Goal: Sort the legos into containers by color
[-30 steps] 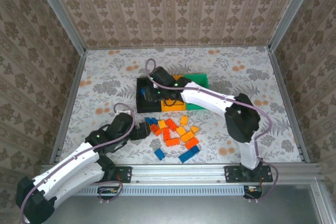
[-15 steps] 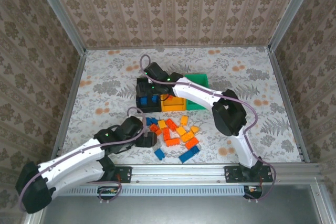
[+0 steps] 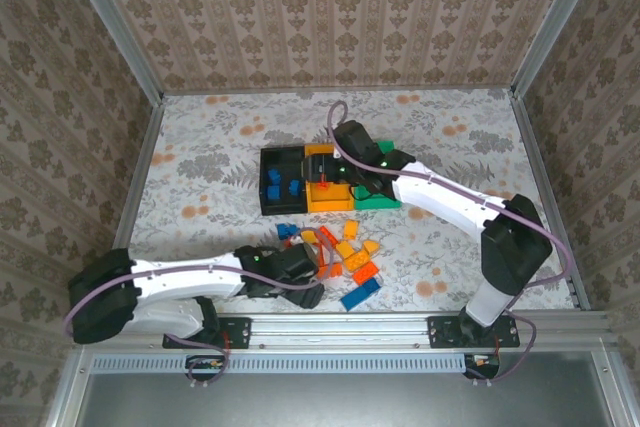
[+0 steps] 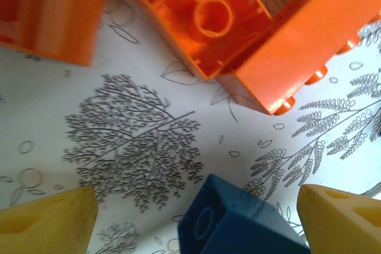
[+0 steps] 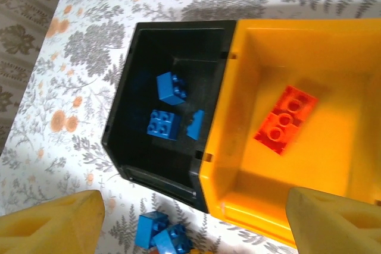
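Note:
Loose legos [image 3: 340, 252] in red-orange, yellow-orange and blue lie in a heap on the table's near middle. My left gripper [image 3: 308, 294] is low at the heap's near edge. It is open, with a blue brick [image 4: 238, 225] on the table between its yellow fingers [image 4: 47, 221], apart from both. Orange bricks [image 4: 202, 16] lie just beyond. The black bin [image 5: 166, 111] holds three blue bricks [image 5: 164, 124]. Beside it, the orange-yellow bin [image 5: 333, 153] holds a red brick [image 5: 284, 118]. My right gripper [image 3: 350, 169] hovers open and empty over these bins. The green bin [image 3: 380, 192] stands to the right.
Two blue bricks [image 5: 159, 236] lie on the table just in front of the black bin. A long blue brick [image 3: 360, 292] lies at the heap's near right. Metal-framed walls enclose the floral table [image 3: 200, 167]; a rail runs along the near edge.
My left arm has swung right along the near edge and lowered around the front blue brick. My right gripper has moved right from over the black bin to over the orange-yellow bin.

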{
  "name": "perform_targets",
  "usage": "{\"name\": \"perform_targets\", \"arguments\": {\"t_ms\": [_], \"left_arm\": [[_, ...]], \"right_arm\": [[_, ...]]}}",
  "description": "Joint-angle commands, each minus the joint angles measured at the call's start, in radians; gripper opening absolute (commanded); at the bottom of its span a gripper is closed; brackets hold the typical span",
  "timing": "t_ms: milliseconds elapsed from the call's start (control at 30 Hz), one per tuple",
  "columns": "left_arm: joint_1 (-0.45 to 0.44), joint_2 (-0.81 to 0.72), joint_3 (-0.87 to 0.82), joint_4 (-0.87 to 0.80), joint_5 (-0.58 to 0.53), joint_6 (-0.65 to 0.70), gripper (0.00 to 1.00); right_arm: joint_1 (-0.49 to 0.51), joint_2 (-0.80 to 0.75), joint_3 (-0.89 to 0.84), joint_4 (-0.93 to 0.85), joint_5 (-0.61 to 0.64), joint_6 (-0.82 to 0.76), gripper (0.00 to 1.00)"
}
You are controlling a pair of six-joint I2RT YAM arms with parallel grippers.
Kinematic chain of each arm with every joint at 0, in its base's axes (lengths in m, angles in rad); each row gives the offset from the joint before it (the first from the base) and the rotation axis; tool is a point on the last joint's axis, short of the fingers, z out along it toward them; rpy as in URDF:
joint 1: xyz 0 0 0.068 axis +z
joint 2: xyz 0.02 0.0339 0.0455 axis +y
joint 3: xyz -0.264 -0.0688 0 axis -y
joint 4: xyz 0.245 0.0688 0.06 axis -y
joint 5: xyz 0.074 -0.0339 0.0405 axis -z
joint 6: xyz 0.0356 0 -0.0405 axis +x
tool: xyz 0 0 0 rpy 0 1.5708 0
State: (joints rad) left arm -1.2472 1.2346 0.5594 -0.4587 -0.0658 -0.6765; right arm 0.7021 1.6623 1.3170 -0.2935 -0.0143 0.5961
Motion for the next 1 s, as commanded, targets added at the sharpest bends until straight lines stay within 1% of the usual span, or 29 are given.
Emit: {"name": "perform_targets", "arguments": {"t_ms": [0, 67, 133, 300, 367, 600, 733, 833, 900, 967], "left_arm": [[-0.038, 0.053, 0.038, -0.014, -0.019, 0.0, 0.88], [-0.046, 0.075, 0.037, -0.012, -0.012, -0.011, 0.86], [-0.049, 0.09, 0.036, -0.009, -0.006, -0.018, 0.83], [-0.057, 0.081, 0.036, -0.009, -0.009, -0.028, 0.64], [-0.057, 0.07, 0.039, -0.018, -0.009, -0.032, 0.59], [-0.054, 0.0, 0.04, -0.063, -0.047, -0.056, 0.45], [-0.029, -0.064, 0.052, -0.098, -0.077, -0.06, 0.42], [0.034, -0.126, 0.084, -0.131, -0.095, -0.028, 0.41], [0.113, -0.166, 0.14, -0.187, -0.137, 0.018, 0.41], [0.213, -0.198, 0.182, -0.176, -0.155, 0.077, 0.41]], "right_arm": [[-0.004, -0.068, -0.044, 0.024, 0.028, 0.012, 0.82], [-0.009, -0.085, -0.062, 0.024, 0.031, 0.013, 0.83], [-0.016, -0.099, -0.079, 0.024, 0.032, 0.018, 0.83], [-0.028, -0.127, -0.12, 0.03, 0.042, 0.026, 0.83], [-0.035, -0.134, -0.128, 0.026, 0.044, 0.029, 0.83], [-0.047, -0.162, -0.163, 0.021, 0.053, 0.039, 0.83], [-0.052, -0.184, -0.189, 0.023, 0.057, 0.046, 0.83], [-0.055, -0.207, -0.213, 0.025, 0.059, 0.053, 0.83], [-0.056, -0.226, -0.232, 0.024, 0.06, 0.057, 0.83], [-0.056, -0.245, -0.253, 0.027, 0.06, 0.062, 0.83]]}}
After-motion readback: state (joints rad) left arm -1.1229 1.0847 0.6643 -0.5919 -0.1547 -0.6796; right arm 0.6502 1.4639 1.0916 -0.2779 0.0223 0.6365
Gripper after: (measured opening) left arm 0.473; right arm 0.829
